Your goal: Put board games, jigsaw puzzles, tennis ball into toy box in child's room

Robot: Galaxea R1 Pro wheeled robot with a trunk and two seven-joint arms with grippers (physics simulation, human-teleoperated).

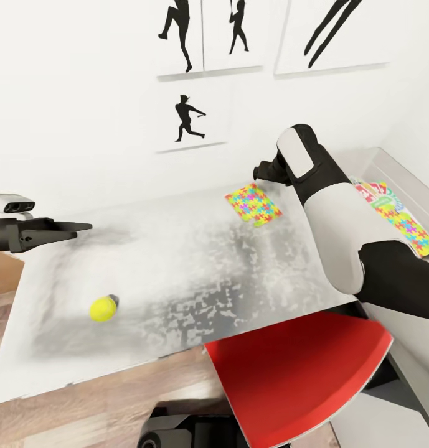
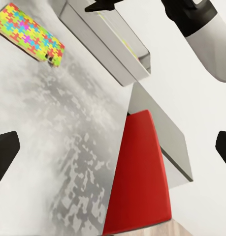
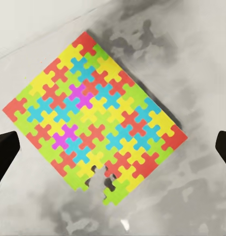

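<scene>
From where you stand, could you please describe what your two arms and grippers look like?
The right arm has smooth white shells with glossy black joint sections and a black wrist. The left gripper is matte black with slim pointed fingers, topped by a small white camera module with dark lenses. The right gripper's fingertips are black too.

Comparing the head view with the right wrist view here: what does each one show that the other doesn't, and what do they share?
Head view alone: the tennis ball on the table, the red chair, the toy box with colourful items inside, and the left gripper. Right wrist view alone: a gap of missing pieces at one puzzle edge, between the right gripper's open jaws. Shared: the jigsaw puzzle lying flat.
</scene>
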